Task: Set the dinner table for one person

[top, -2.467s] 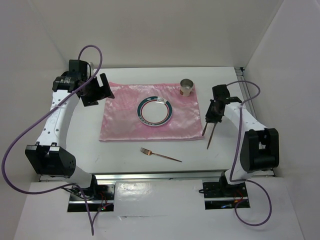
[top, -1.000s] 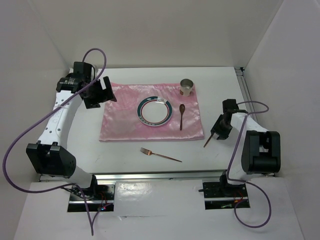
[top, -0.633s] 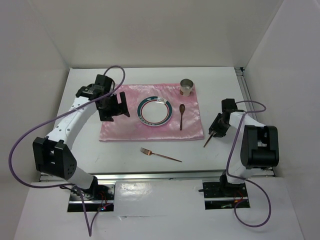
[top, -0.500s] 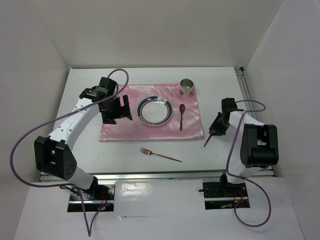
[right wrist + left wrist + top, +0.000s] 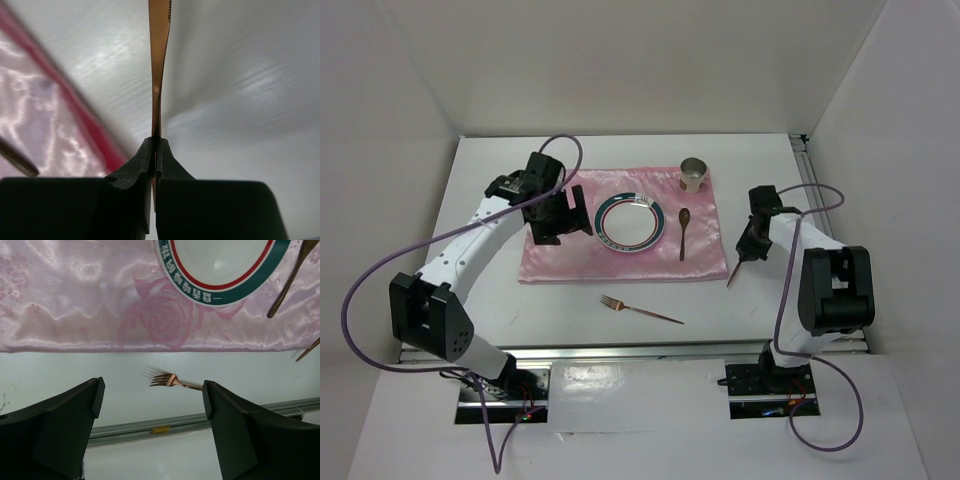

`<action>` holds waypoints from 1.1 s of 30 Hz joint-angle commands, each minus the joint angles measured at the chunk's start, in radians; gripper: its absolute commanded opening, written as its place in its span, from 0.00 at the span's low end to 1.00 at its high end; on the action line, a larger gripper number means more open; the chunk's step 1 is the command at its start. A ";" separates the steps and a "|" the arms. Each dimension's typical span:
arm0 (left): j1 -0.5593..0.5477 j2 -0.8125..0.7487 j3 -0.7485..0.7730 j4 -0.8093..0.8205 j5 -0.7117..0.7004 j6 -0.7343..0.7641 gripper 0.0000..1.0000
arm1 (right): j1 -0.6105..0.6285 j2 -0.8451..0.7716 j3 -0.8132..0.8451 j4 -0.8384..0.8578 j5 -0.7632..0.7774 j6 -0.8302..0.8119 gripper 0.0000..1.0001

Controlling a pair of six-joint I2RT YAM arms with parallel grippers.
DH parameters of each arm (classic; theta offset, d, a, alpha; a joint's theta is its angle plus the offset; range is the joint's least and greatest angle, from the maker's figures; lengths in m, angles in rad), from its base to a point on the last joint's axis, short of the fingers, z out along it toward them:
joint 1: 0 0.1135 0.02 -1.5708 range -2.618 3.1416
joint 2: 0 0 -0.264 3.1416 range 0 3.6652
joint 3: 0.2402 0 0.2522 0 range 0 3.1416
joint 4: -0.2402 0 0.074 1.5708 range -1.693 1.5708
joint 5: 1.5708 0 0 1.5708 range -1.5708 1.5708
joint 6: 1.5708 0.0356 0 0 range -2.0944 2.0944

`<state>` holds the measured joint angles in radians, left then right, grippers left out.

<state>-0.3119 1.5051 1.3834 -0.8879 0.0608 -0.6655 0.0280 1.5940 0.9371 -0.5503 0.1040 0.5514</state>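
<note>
My right tool (image 5: 742, 252) is pinched shut on a thin copper knife (image 5: 733, 272) slanting down toward the white tabletop (image 5: 560, 310) that spans the scene, just right of the pink cloth (image 5: 560, 255). I judge its tip could snag and drag that cloth. My left tool (image 5: 565, 215) gapes empty above the cloth's left side.

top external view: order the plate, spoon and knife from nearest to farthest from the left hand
1. plate, immediately right of the left hand
2. spoon, just beyond the plate's right rim
3. knife, farthest right, gripped by the right hand
</note>
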 commanded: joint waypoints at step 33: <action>-0.490 0.173 -0.254 0.207 0.027 -0.851 0.92 | 0.305 0.123 0.410 -0.022 -0.079 -0.154 0.65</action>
<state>-0.7723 1.6539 1.1019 -0.6544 0.1383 -1.3758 0.3267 1.8278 1.3258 -0.6132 0.0357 0.3946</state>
